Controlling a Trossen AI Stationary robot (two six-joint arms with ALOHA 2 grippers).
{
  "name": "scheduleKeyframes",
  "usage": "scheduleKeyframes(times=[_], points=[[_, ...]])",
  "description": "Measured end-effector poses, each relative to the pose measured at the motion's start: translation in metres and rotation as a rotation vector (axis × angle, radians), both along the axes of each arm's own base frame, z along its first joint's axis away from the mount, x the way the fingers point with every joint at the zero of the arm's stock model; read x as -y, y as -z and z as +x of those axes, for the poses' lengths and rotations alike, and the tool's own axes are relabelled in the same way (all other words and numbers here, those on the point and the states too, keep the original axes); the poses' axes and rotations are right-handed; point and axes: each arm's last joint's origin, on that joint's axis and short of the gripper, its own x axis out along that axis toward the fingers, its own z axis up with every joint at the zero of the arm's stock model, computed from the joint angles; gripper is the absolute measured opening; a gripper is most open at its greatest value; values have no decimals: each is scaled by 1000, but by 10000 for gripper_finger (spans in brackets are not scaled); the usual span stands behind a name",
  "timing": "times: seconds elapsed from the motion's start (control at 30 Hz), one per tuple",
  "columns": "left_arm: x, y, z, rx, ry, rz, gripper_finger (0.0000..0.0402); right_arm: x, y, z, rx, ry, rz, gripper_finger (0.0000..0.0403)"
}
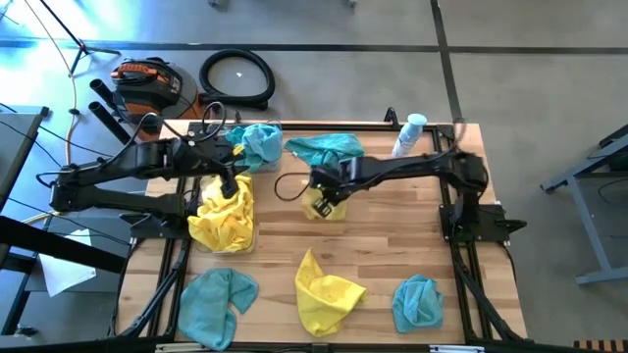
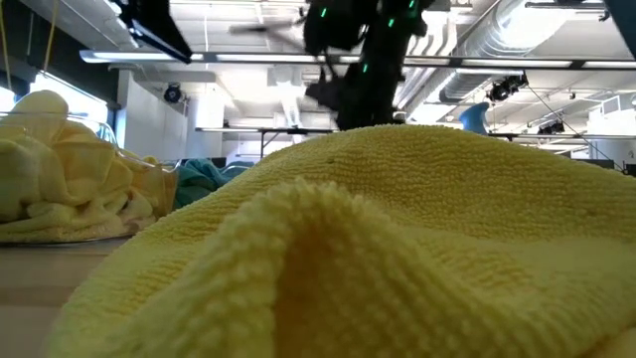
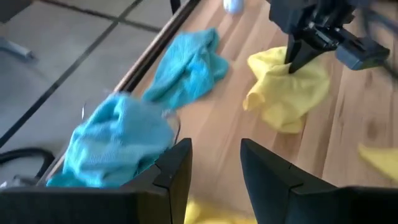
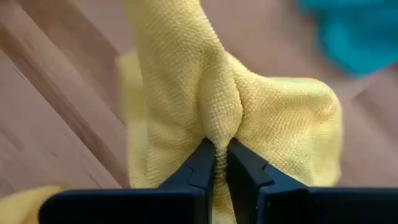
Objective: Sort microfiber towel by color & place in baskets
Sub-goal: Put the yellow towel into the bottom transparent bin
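Observation:
My right gripper [image 1: 324, 194] is shut on a yellow towel [image 1: 326, 208] at the table's middle. My left gripper [image 1: 229, 182] hangs open over the clear basket [image 1: 238, 242] heaped with yellow towels [image 1: 222, 218], touching nothing. Behind it, a second basket [image 3: 174, 127] holds teal towels [image 1: 258, 143]. A loose teal towel [image 1: 329, 147] lies flat near the far edge. Along the near edge lie a teal towel [image 1: 218, 299], a yellow towel [image 1: 326, 292] and another teal towel [image 1: 417, 302]. That near yellow towel [image 2: 397, 249] fills the low view. My right gripper pinches a gathered ridge [image 4: 219, 127] of the yellow towel between its two fingers [image 4: 202, 163], several layers bunched together. The fingers come from above, pointing down. The towel [image 3: 289, 93] spreads out below the fingers, slack, and its lower part lies on the table.
A white-and-blue bottle [image 1: 408, 135] stands near the far right edge. A black frame [image 1: 461, 196] runs along the table's sides. Bare wood [image 1: 392, 235] shows right of the middle. On the floor beyond the far edge lie a hose coil [image 1: 236, 76] and an orange tool [image 1: 147, 83].

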Motion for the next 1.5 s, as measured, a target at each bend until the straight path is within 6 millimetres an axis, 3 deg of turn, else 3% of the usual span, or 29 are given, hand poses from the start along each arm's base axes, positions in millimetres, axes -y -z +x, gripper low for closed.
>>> scheduleKeyframes(times=[0.2, 0.43, 0.7, 1.0, 1.1, 1.3, 1.5], points=[[-4, -4, 33, 95, 70, 90, 129, -3, -71, -29, 181, -5, -158, 5], [-5, -6, 84, 273, 203, 164, 147, -8, -113, -43, 341, -110, -284, 5], [-5, 20, 135, 308, 225, 151, 154, -13, -117, -39, 376, -224, -349, 3], [-7, 44, 152, 231, 223, 125, 152, -22, -117, -38, 366, -292, -371, 3], [-7, 45, 152, 222, 226, 127, 128, -22, -117, -38, 367, -294, -371, 4], [-4, 45, 153, 214, 280, 140, 14, -22, -117, -38, 367, -292, -373, 5], [-1, 43, 150, 212, 310, 119, 4, -23, -117, -38, 366, -308, -360, 5]])
